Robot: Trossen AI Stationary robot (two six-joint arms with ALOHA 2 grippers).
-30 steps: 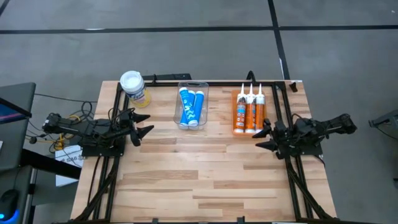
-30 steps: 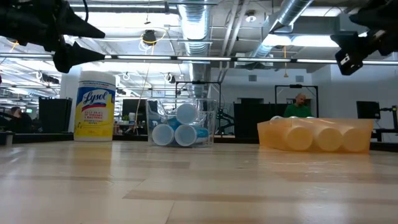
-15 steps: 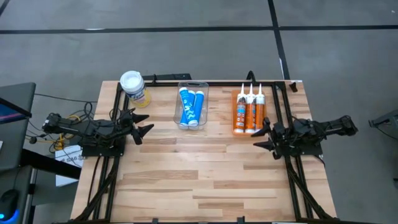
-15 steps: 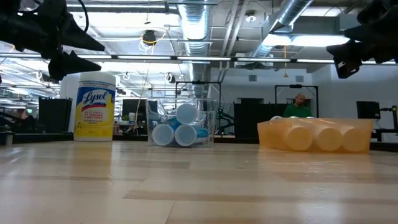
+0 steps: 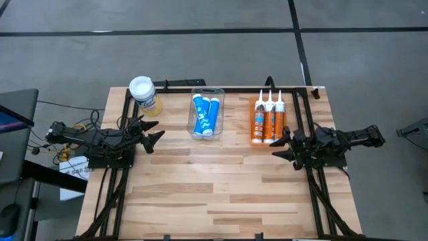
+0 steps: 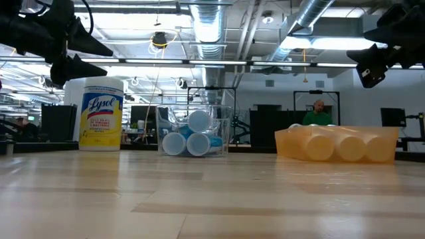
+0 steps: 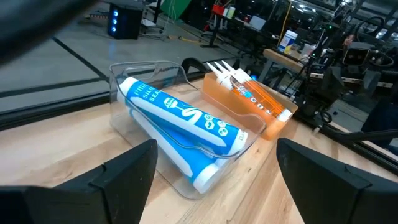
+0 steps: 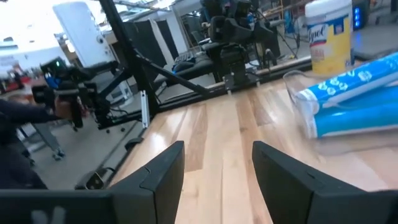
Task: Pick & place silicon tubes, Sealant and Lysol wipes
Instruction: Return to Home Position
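Note:
The Lysol wipes canister (image 5: 143, 93), white lid and yellow label, stands upright at the table's far left; it shows in the low view (image 6: 101, 113). Blue silicone tubes (image 5: 202, 114) lie in a clear bin (image 7: 180, 146). Orange sealant tubes (image 5: 267, 119) lie in an orange tray (image 6: 339, 144). My left gripper (image 5: 153, 136) is open above the table, just on the near side of the canister. My right gripper (image 5: 281, 145) is open above the table, at the tray's near end.
Bare wooden table top (image 5: 221, 187) spreads across the near half. A black frame bar (image 5: 184, 84) runs along the far edge. A person sits far behind the table in the low view (image 6: 319, 113).
My left gripper has moved a little toward the far edge, closer to the canister. My right gripper has shifted slightly toward the table's left. Both stay open. The objects have not moved.

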